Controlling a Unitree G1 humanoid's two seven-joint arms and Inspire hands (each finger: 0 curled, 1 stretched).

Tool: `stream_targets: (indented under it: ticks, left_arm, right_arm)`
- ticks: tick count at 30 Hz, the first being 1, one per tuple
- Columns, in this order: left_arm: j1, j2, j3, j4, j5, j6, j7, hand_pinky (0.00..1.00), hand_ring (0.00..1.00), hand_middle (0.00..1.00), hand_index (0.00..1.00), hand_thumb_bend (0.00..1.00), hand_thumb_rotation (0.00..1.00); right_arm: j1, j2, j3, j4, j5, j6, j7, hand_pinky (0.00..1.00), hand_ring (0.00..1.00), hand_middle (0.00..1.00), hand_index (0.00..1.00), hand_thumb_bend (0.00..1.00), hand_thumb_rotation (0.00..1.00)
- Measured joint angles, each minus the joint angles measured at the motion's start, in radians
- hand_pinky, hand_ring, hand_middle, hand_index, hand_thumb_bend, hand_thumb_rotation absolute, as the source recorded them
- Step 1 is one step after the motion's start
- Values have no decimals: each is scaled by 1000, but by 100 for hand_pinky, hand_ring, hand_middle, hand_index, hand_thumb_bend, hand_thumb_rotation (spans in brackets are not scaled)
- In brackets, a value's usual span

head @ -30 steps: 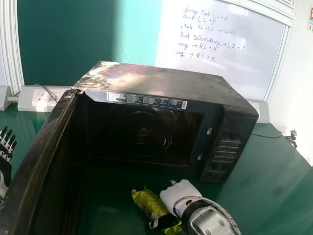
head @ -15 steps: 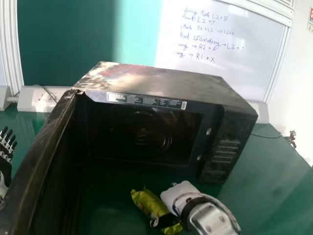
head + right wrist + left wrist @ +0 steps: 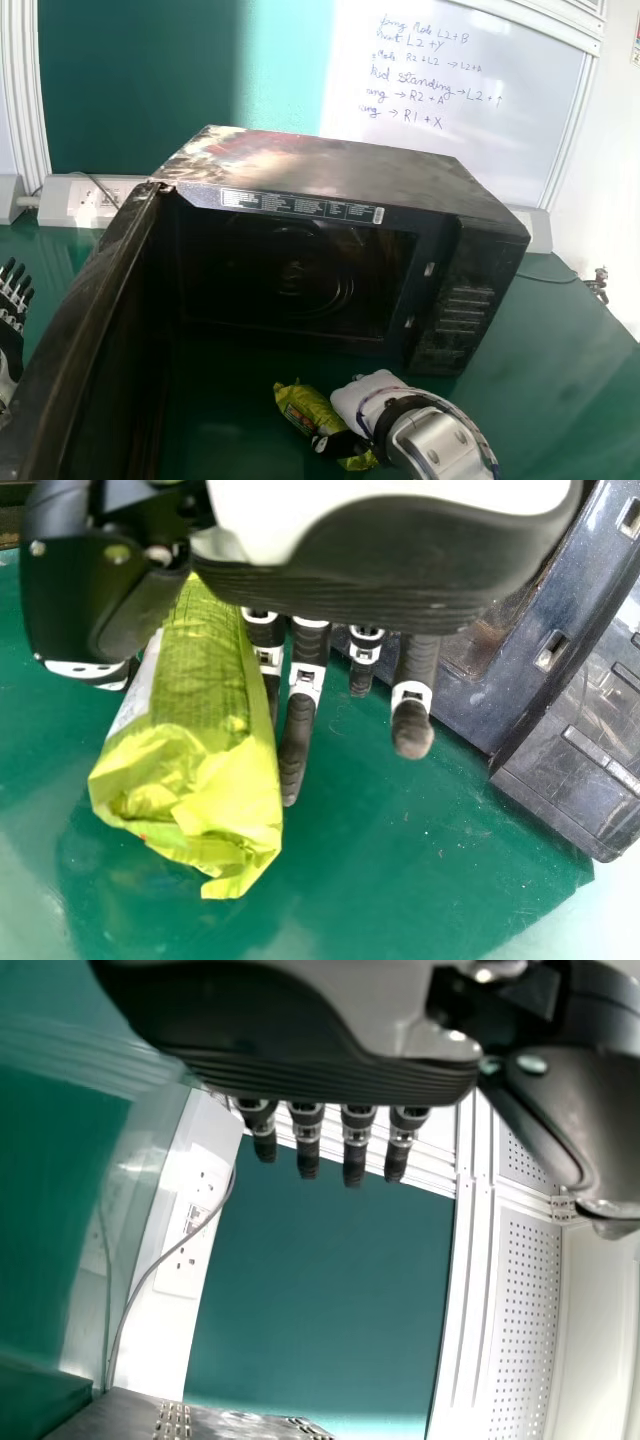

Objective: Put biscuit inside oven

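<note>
Now, biscuit packet (image 3: 306, 409): lying on the green desk (image 3: 540, 400), at the head view's bottom centre, in front of the oven (image 3: 330, 165)
Right hand (image 3: 358, 402): right down at the packet, fingers (image 3: 299, 730) released and straight alongside it, thumb on the other side
Left hand (image 3: 11, 325): out at the left edge, fingers loose and straight
Oven door (image 3: 95, 290): wide open, lower left of the frame

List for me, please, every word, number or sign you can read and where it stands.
On the whiteboard, handwritten:
"L2+B"
"L2+Y"
"R2+L2"
"standing → L2+"
"R2+A"
"R1+X"
The other handwriting is unclear.
Label strip on the microwave oven: too small.
Biscuit packet: print too small.
</note>
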Motion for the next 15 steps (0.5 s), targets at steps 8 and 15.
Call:
stream_targets:
  ticks: [8,15]
  left_arm:
    - [0,0,0,0,-6,1,-5,92,87,85,90,31,100]
    - [2,-1,0,-10,3,10,21,91,87,85,90,30,100]
  right_arm:
    - [21,-8,-3,-4,1,-1,-42,8,16,47,69,57,0]
    - [38,-9,-19,-8,8,4,-68,9,17,47,67,57,0]
